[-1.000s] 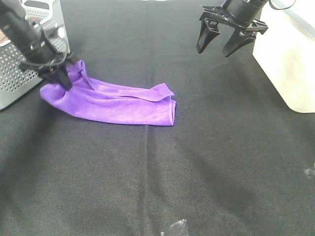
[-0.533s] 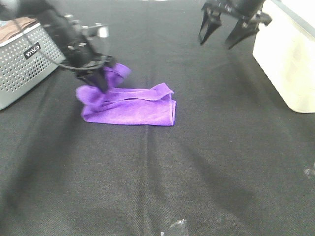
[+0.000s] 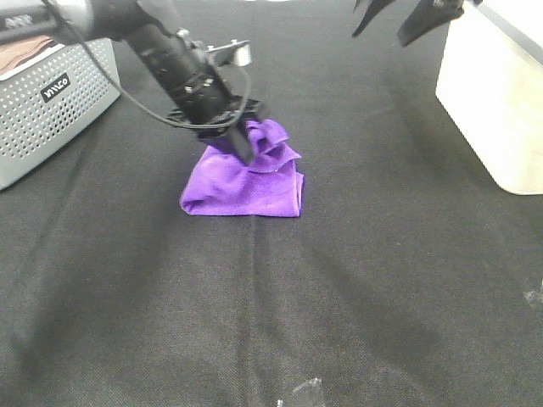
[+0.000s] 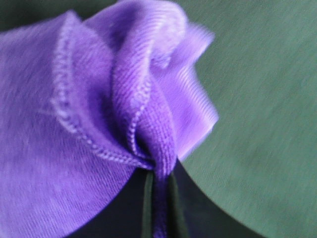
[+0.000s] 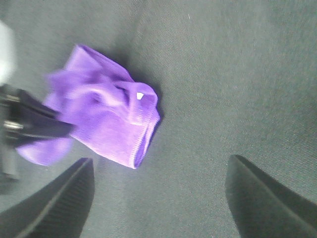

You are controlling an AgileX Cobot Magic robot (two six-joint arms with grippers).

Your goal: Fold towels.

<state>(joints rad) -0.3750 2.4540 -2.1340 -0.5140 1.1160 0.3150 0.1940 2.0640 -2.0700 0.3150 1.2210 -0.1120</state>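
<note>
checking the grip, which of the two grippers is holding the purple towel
The left gripper: its jaws are pinched shut on the purple towel. The right gripper hangs open, clear of it.

Your overhead view is evenly lit and fairly sharp, but the white bin [image 3: 492, 93] at the right edge is blown out, its surface detail lost. Soft shadows fall on the black cloth [image 3: 339, 297] below and left of the towel [image 3: 246, 182]. In your left wrist view the towel [image 4: 74, 124] fills much of the left of the frame, its far folds blurred; the background carries a green cast. Your right wrist view is soft, with motion blur at the left edge.
</note>
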